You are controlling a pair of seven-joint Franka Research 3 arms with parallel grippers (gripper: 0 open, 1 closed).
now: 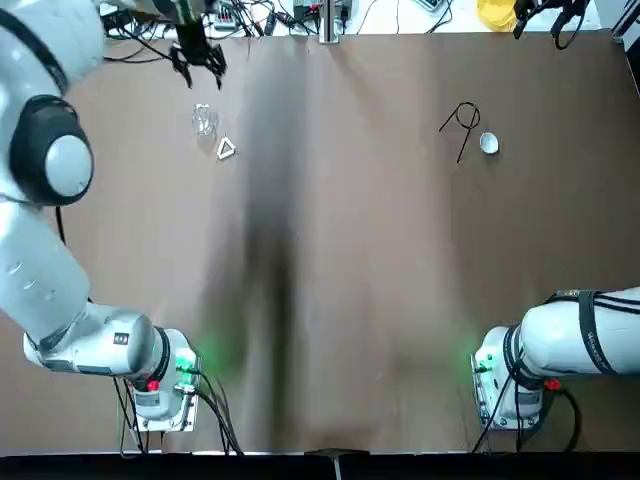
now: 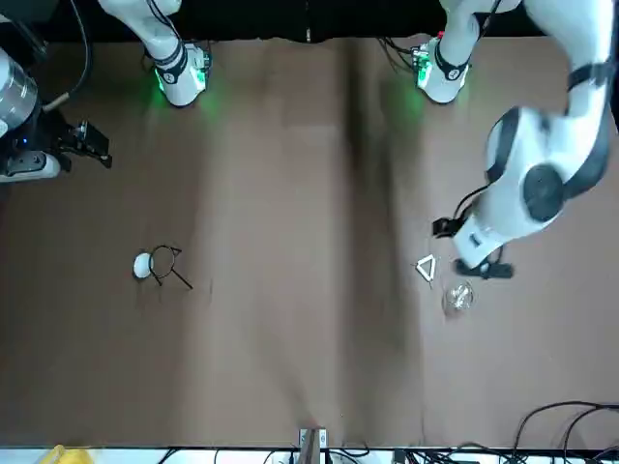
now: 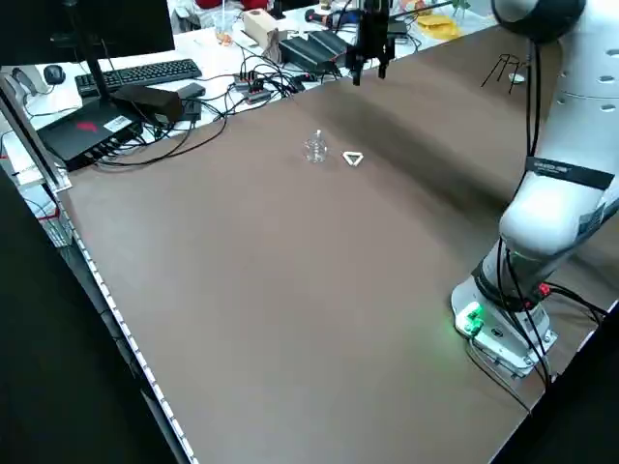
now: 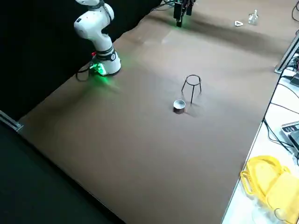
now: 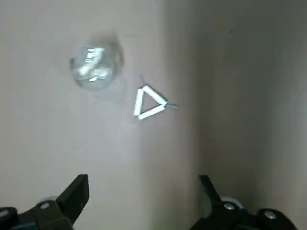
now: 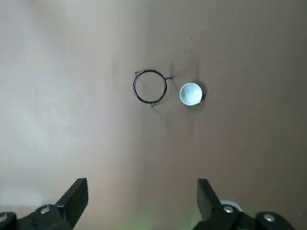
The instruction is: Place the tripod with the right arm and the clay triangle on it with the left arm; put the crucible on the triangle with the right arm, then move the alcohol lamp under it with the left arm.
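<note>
The tripod (image 1: 462,120) stands upright on the brown table at the far right, its ring (image 6: 149,86) seen from above in the right wrist view. Close beside it sits the white crucible (image 1: 488,143) (image 6: 191,93). At the far left the clay triangle (image 1: 226,149) (image 5: 148,103) lies flat next to the clear alcohol lamp (image 1: 204,120) (image 5: 95,66). My left gripper (image 1: 197,55) (image 5: 143,184) hangs open and empty above the far edge near the lamp. Beyond the tripod, my right gripper (image 1: 545,15) (image 6: 141,187) hovers open, holding nothing.
Cables and electronics (image 1: 290,15) line the far table edge, with a yellow object (image 1: 497,12) past the far right. A keyboard (image 3: 145,72) and boxes sit on a side bench at the left. Both arm bases (image 1: 160,385) (image 1: 505,380) stand at the near edge.
</note>
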